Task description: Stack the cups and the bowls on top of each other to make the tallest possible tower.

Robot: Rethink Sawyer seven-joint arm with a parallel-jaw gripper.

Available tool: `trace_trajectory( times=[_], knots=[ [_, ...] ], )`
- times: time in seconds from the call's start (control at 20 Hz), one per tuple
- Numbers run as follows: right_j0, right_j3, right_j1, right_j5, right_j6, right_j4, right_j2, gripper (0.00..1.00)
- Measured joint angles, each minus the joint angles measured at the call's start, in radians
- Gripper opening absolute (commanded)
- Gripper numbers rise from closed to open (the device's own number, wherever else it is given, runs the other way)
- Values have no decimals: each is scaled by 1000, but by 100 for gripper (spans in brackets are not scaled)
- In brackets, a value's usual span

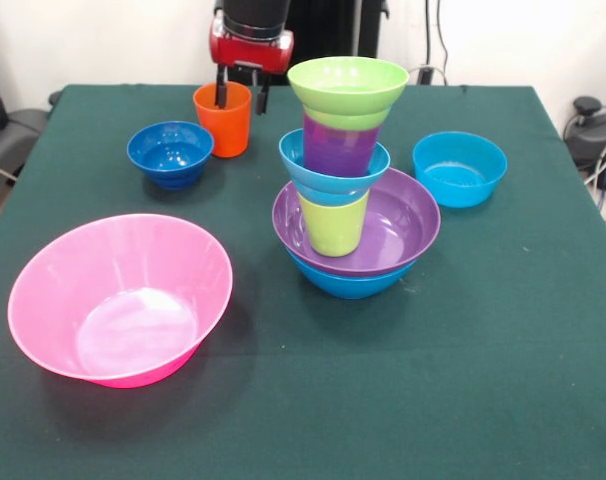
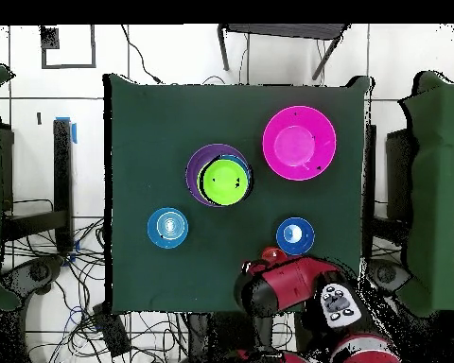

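Observation:
The tower (image 1: 348, 200) stands mid-table: a blue bowl (image 1: 348, 283) at the base, a purple bowl (image 1: 403, 215) in it, then a lime green cup (image 1: 333, 225), a turquoise bowl (image 1: 328, 180), a purple cup (image 1: 338, 148) and a lime green bowl (image 1: 348, 85) on top. It also shows in the overhead view (image 2: 219, 178). The orange cup (image 1: 223, 122) stands upright at the far side. My gripper (image 1: 242, 95) is open over its rim, with one finger inside the cup and one outside it.
A small dark blue bowl (image 1: 170, 153) sits left of the orange cup. A turquoise bowl (image 1: 460, 168) sits right of the tower. The huge pink bowl (image 1: 120, 298) stands at the near left. In the overhead view the arm (image 2: 288, 284) covers the gripper.

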Motion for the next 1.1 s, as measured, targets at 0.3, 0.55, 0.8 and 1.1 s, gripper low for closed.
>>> trace_trajectory(
  times=[0.3, 0.55, 0.8, 1.1],
  knots=[
    [29, 1, 49, -49, 0, 0, -39, 100],
    [42, 1, 79, -71, 0, 0, -66, 100],
    [71, 1, 101, -90, 0, 0, -98, 100],
    [110, 1, 121, -123, 0, 1, -144, 100]
  ],
)
